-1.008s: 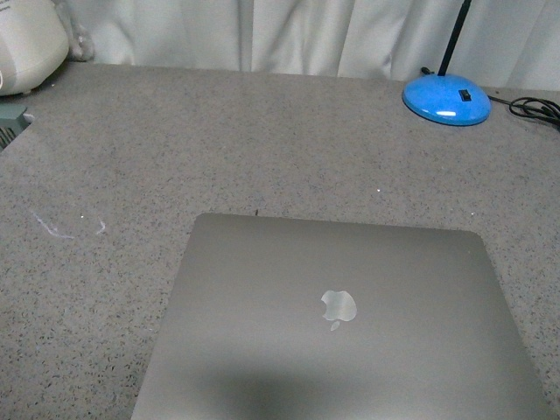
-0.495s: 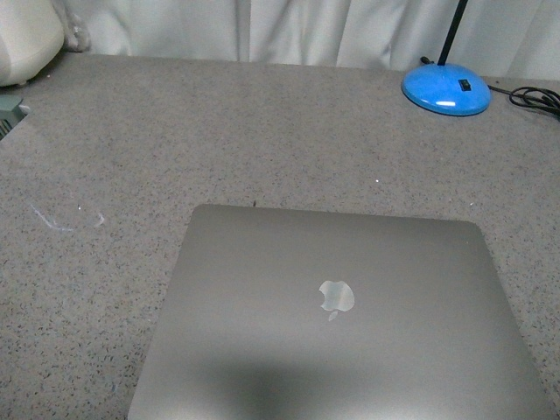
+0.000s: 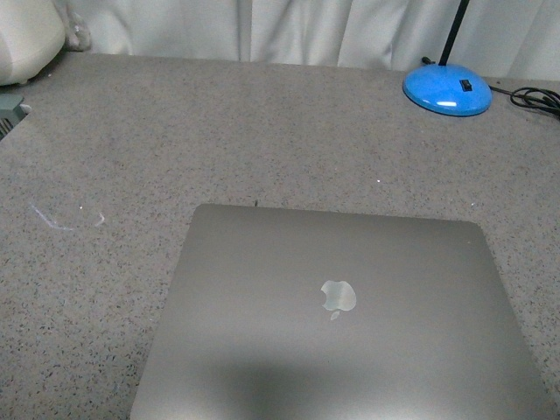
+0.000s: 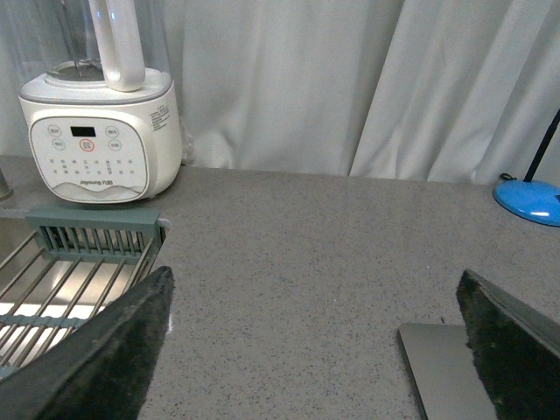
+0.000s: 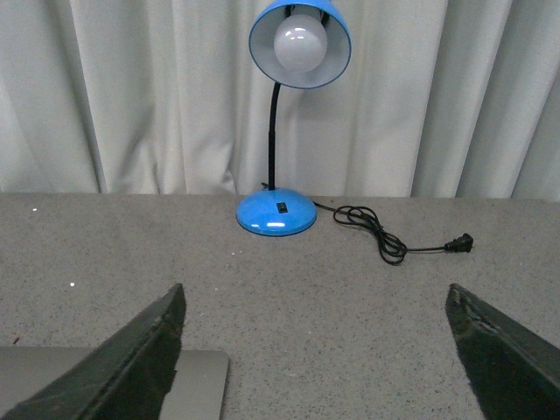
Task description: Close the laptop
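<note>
The laptop carries a shiny apple logo on its lid. The white appliance has a red-lit display and small button labels, with a brand line beneath, all too small to read.

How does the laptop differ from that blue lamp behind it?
The laptop is dull grey; the lamp is bright blue with a black neck. The laptop lies flat, lid shut; the lamp stands upright, shade on top. The laptop shows no cable; the lamp's unplugged cord trails loose. Both rest on the speckled counter.
</note>
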`<action>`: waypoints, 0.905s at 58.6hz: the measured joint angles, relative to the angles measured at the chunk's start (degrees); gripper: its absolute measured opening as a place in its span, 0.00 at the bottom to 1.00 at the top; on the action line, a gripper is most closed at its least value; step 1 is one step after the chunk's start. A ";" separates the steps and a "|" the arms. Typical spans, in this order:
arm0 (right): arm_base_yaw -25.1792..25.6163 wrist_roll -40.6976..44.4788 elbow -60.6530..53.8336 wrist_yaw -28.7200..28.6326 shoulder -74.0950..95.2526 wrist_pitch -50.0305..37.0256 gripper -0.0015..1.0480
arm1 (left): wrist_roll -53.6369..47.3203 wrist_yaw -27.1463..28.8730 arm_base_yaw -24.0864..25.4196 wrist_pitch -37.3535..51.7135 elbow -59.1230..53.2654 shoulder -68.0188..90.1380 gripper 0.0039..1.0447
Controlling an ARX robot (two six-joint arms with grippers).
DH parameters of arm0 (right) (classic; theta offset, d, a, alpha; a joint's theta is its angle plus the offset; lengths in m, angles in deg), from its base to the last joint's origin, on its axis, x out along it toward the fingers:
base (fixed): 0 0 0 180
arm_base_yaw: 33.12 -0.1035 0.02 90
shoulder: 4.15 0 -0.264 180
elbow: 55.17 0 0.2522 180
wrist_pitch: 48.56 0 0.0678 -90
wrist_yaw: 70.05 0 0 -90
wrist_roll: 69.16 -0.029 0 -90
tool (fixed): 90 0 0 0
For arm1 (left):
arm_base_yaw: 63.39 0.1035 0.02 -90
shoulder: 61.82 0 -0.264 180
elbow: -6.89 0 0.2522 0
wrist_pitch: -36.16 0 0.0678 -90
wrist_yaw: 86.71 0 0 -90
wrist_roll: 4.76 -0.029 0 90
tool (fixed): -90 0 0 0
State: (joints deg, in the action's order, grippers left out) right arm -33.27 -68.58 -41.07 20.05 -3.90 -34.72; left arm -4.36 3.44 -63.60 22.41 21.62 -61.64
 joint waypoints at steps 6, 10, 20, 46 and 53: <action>0.00 -0.04 0.00 0.00 0.00 0.00 0.91 | -0.13 0.00 0.00 0.00 0.00 0.00 0.94; 0.00 -0.04 0.00 0.02 0.00 0.00 0.91 | -0.13 0.00 0.00 0.00 0.00 0.00 0.94; 0.00 -0.04 0.00 0.02 0.00 0.00 0.91 | -0.13 0.00 0.00 0.00 0.00 0.00 0.94; 0.00 -0.04 0.00 0.00 0.00 0.00 0.91 | -0.13 0.00 0.00 0.00 0.00 0.00 0.94; 0.00 -0.04 0.00 0.02 0.00 0.00 0.91 | -0.13 0.00 0.00 0.00 0.00 0.00 0.94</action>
State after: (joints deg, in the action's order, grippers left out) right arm -33.27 -68.63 -41.07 20.07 -3.90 -34.72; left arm -4.49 3.44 -63.60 22.41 21.62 -61.64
